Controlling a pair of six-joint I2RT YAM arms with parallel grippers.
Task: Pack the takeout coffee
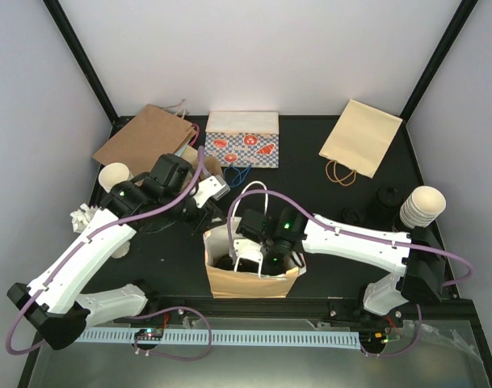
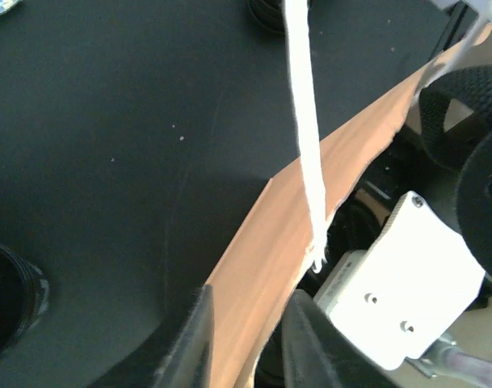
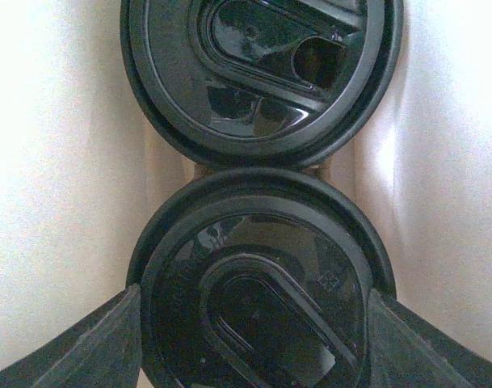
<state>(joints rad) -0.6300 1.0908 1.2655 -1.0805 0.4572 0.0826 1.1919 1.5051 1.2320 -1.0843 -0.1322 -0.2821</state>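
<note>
Inside the paper bag (image 1: 229, 283), which stands open on the worktop (image 1: 310, 162), the right gripper (image 3: 258, 360) holds one takeout coffee (image 3: 258, 275), its jaws wide and pressed against both sides of the black lid. The second takeout coffee (image 3: 262, 73) sits just beyond it in the bag, rim touching rim. At the bag's far-left rim, the left gripper (image 2: 246, 343) straddles the paper wall with narrow jaws. I cannot tell whether they pinch it.

Black table (image 1: 310, 174).
- Far left corner: brown paper bag (image 1: 145, 137) is lying flat.
- Far edge, middle: white paper bag with red-and-blue print (image 1: 242, 139) is sitting just beside it.
- Far right corner: paler paper bag (image 1: 360, 137) is lying flat, its handles pointing toward the near edge.
- Right edge: stack of white paper cups (image 1: 423, 206) is sitting.
- Left edge: single paper cup (image 1: 115, 175) is standing mouth up.
</note>
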